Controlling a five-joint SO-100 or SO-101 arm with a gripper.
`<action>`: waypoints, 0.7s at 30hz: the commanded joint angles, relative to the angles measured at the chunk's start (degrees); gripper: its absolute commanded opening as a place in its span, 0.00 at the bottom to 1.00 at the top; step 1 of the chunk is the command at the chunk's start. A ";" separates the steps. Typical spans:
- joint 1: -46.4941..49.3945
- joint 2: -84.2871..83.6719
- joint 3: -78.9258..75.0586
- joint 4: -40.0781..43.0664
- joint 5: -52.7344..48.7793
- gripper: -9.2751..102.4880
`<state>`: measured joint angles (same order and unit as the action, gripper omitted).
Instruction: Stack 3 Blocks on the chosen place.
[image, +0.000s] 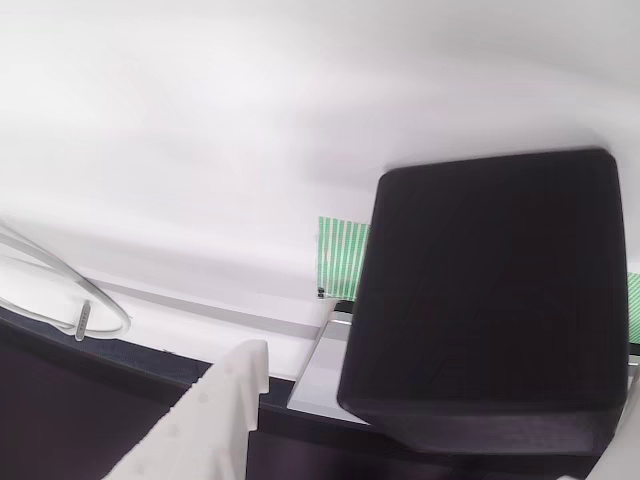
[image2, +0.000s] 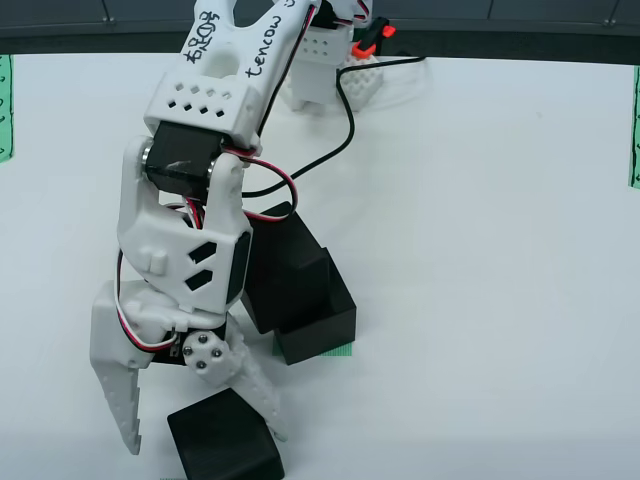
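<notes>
In the view from above, two blocks are stacked at mid-table. The lower block (image2: 320, 330) rests on the chosen place (image2: 342, 350), of which a thin green sliver shows at its front edge. The upper block (image2: 290, 270) sits on it, turned and shifted up-left, partly hidden by the arm. A third block (image2: 225, 445) lies near the bottom edge between the spread fingers of my gripper (image2: 203, 440), which is open. In the view that rides on the gripper, this block (image: 490, 300) looms at the right, with a gap to the white finger (image: 225, 405).
A green striped strip (image: 342, 258) with a grey rail (image: 322, 365) runs behind the near block, and a flat black panel (image: 60, 400) lies below it. Green strips (image2: 5, 110) mark the table's side edges. The arm's base (image2: 320, 60) and cables (image2: 345, 130) stand at the back.
</notes>
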<state>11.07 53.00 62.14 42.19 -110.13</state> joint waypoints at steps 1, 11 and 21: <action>-0.35 0.53 -0.79 -0.97 -0.26 0.47; 0.35 0.53 0.18 -1.76 -0.09 0.37; 0.97 1.05 1.58 -2.64 0.53 0.33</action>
<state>11.25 53.00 63.81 40.34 -109.95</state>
